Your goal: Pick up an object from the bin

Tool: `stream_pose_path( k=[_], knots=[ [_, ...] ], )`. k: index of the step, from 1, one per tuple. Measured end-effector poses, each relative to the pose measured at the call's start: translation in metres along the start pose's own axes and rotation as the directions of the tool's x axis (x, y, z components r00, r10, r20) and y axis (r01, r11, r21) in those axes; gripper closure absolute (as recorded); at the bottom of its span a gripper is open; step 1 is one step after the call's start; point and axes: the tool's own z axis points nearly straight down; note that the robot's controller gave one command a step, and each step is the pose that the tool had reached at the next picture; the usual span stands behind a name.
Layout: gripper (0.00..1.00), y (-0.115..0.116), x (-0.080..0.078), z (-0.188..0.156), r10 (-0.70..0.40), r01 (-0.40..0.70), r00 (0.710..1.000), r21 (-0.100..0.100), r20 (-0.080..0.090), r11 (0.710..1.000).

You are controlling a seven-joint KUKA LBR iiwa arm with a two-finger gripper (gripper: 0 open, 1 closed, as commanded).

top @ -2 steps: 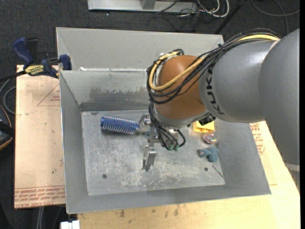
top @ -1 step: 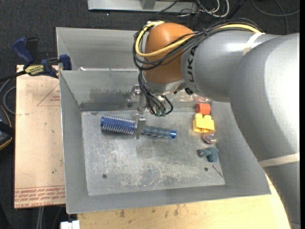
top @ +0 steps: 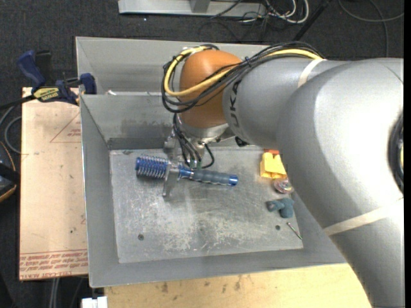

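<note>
Hanging over the neck of a blue hairbrush (top: 214, 179) in the bin (top: 212, 233), the pincer (top: 174, 170) hides its spread: cannot tell.

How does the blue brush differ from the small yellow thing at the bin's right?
Colour: the blue brush is blue all over; the yellow thing has an orange top edge. Shape: the blue brush is long, with ribbed head and thin handle; the yellow thing is short and blocky. Place: the blue brush lies below the gripper; the yellow thing lies apart, to the right. Both rest on the bin floor.
</note>
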Motion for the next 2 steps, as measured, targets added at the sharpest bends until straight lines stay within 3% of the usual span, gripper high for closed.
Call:
stream_pose_path(
  k=[1, 2],
  knots=[
    [1.00, 0.000, -0.001, -0.001, 0.001, -0.001, 1.000, -0.002, 0.006, 1.000],
    [1.00, 0.014, 0.016, -0.141, 0.007, -0.007, 1.000, -0.001, -0.001, 1.000]
  ],
)
